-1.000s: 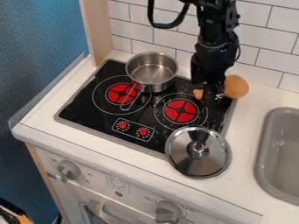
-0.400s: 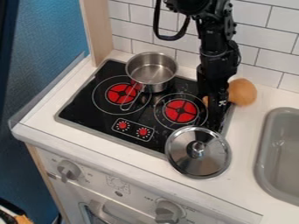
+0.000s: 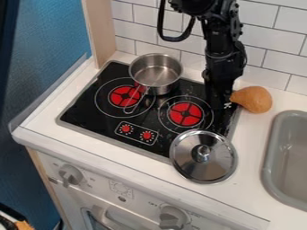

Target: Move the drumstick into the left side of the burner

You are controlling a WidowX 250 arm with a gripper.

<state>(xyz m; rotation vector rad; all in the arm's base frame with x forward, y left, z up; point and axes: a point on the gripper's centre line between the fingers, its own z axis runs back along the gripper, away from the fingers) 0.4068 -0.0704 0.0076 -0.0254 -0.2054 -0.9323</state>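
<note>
A drumstick [image 3: 254,99] lies beside the claw [image 3: 221,104], toward the sink [image 3: 270,148]. The claw's opening and any hold cannot be told.

shiny metal pot [image 3: 156,71] and lid [image 3: 216,164], glossy black cooktop [image 3: 90,110], smooth pale bench [image 3: 144,155], kinda matt plastic-looking grey sink [image 3: 271,166] on the right, glossy tiles [image 3: 146,22] far side, wood-look post [image 3: 99,27]

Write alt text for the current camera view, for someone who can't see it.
A black robot arm hangs down beside a brown toy drumstick at the right rear edge of a black cooktop with two red burners. A metal pot stands at the rear; a silver lid overlaps the front-right edge, near a grey sink.
</note>
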